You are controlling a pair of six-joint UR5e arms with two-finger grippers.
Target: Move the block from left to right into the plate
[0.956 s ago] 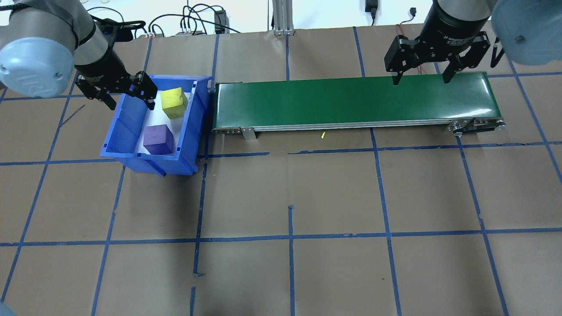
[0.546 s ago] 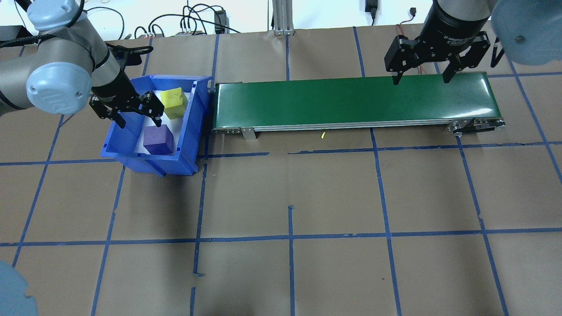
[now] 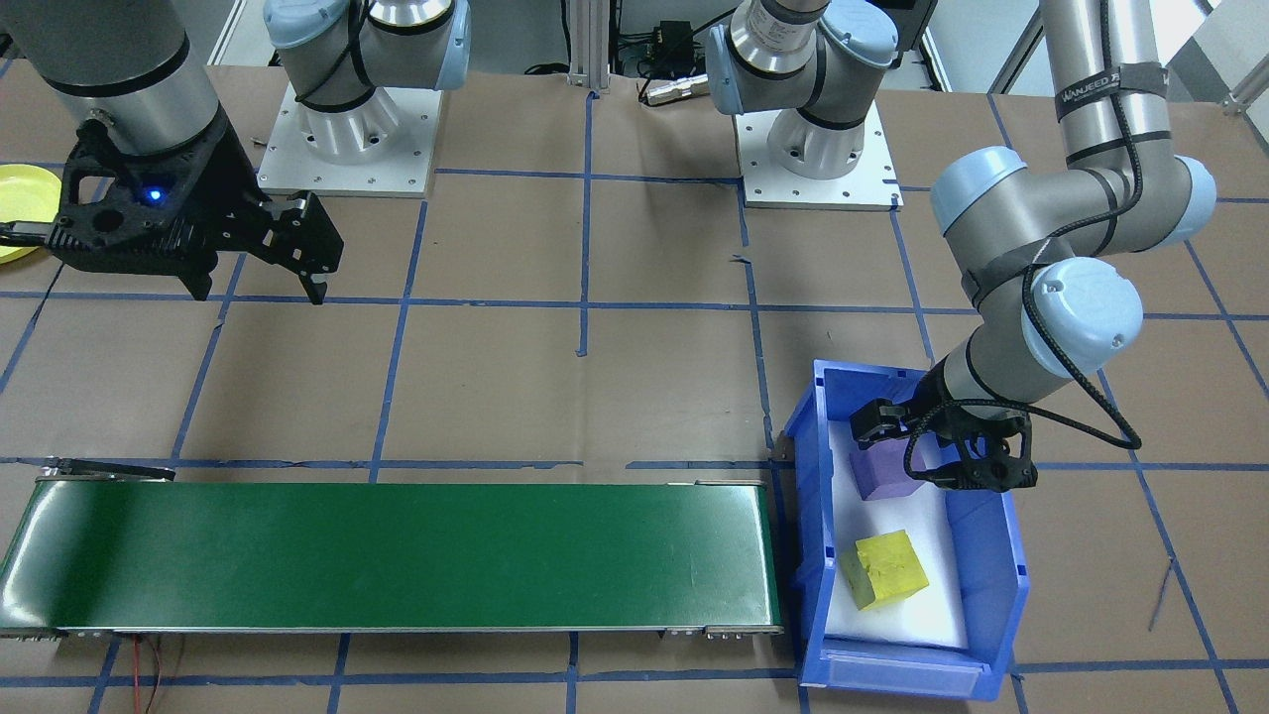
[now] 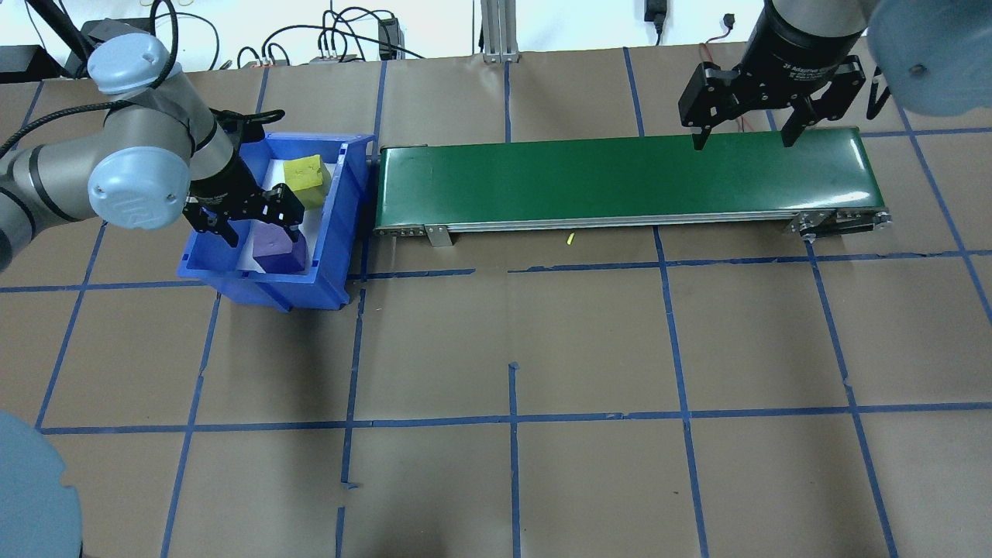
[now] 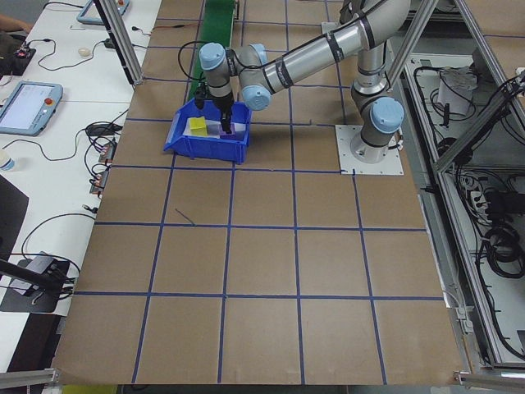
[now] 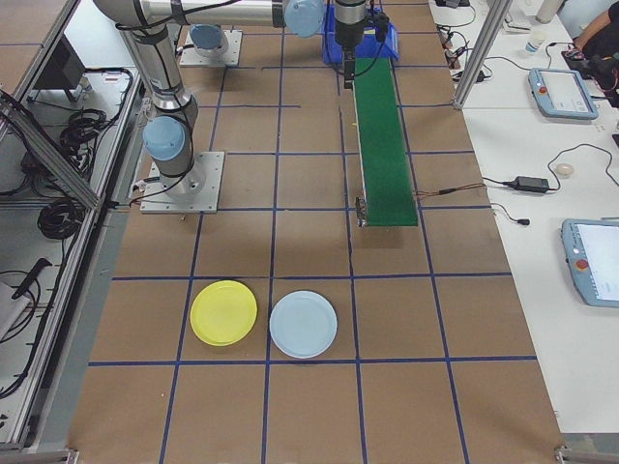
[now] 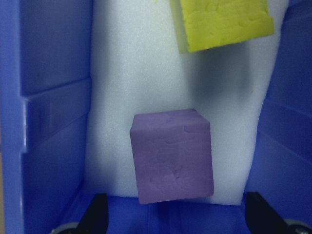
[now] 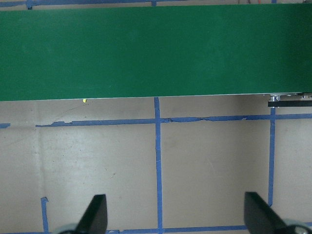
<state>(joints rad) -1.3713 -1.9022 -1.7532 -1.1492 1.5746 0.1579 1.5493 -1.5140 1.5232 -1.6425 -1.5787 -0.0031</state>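
Two blocks lie on white foam in the blue bin (image 4: 263, 280): a purple block (image 4: 275, 246) (image 7: 171, 161) (image 3: 882, 474) at the bin's near end and a yellow block (image 4: 304, 174) (image 7: 222, 22) (image 3: 889, 567) at the far end. My left gripper (image 4: 262, 232) (image 3: 932, 456) (image 7: 175, 219) hangs open just over the purple block, one finger on each side, not touching it. My right gripper (image 4: 744, 139) (image 3: 260, 288) (image 8: 175, 219) is open and empty above the right end of the green conveyor (image 4: 620, 174). The yellow plate (image 6: 223, 312) (image 3: 15, 208) lies on the table at the robot's right.
The green conveyor (image 3: 397, 555) runs from beside the bin (image 3: 991, 575) toward the right. A light-blue plate (image 6: 303, 324) lies next to the yellow one. Blue tape lines grid the brown table. The bin's walls closely flank the left gripper.
My left gripper has moved straight down over the purple block. The right arm has not moved.
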